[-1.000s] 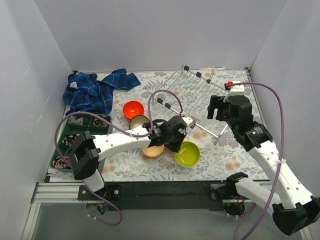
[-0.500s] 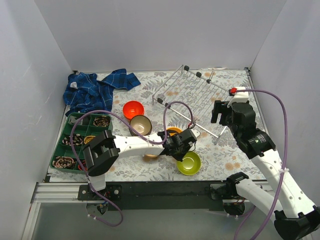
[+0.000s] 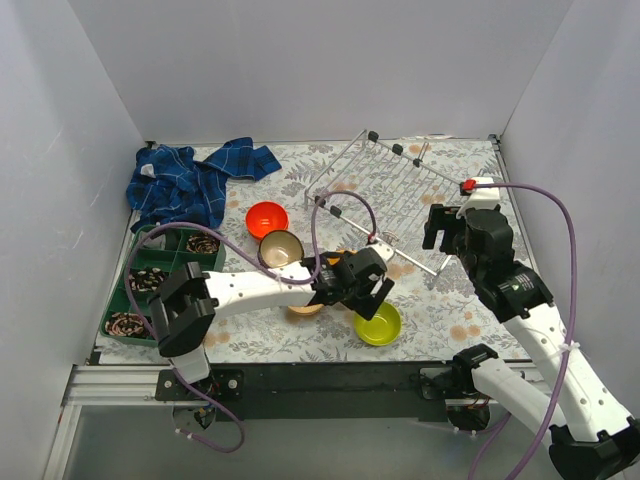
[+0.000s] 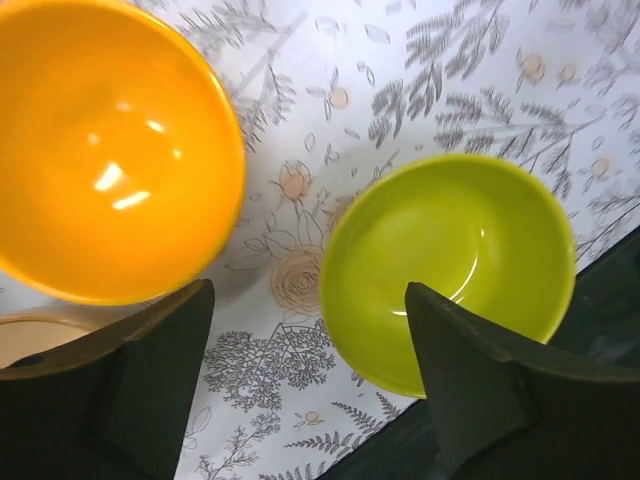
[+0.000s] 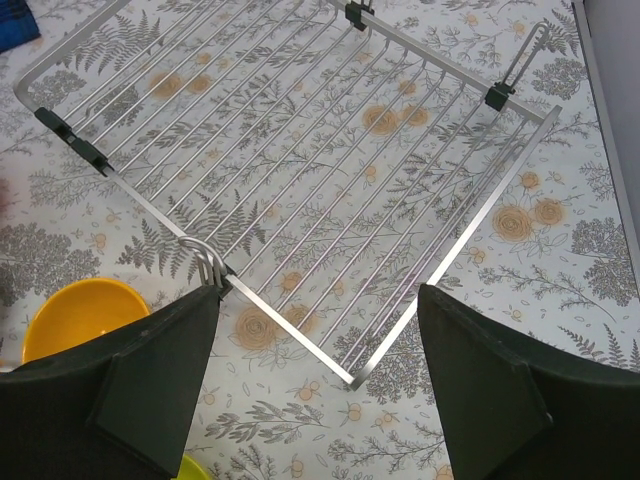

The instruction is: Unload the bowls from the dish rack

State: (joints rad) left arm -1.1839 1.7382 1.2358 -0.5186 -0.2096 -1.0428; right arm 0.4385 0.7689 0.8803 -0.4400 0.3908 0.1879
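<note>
Grippers gape wide and empty: left gripper (image 4: pixel 305 290) above glossy yellow-orange bowl (image 4: pixel 100 150) and lime green bowl (image 4: pixel 450 260), right gripper (image 5: pixel 317 292) over silver wire dish rack (image 5: pixel 300 170).

The floral-print tabletop (image 3: pixel 450 310) carries a silver wire dish rack (image 3: pixel 385 190), a crumpled blue plaid cloth (image 3: pixel 185 185), a green plastic compartment tray (image 3: pixel 122 285), and 5 glossy round bowls: red-orange bowl (image 3: pixel 267 217), dark brown bowl (image 3: pixel 281 247), beige bowl (image 3: pixel 303 310), yellow-orange bowl (image 4: pixel 105 150), lime green bowl (image 3: pixel 378 323).

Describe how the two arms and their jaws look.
The left arm and right arm have white tubular links with black joints. A purple cable loops along each. The right wrist carries a red part. The jaws are black, broad and wedge-shaped.
</note>
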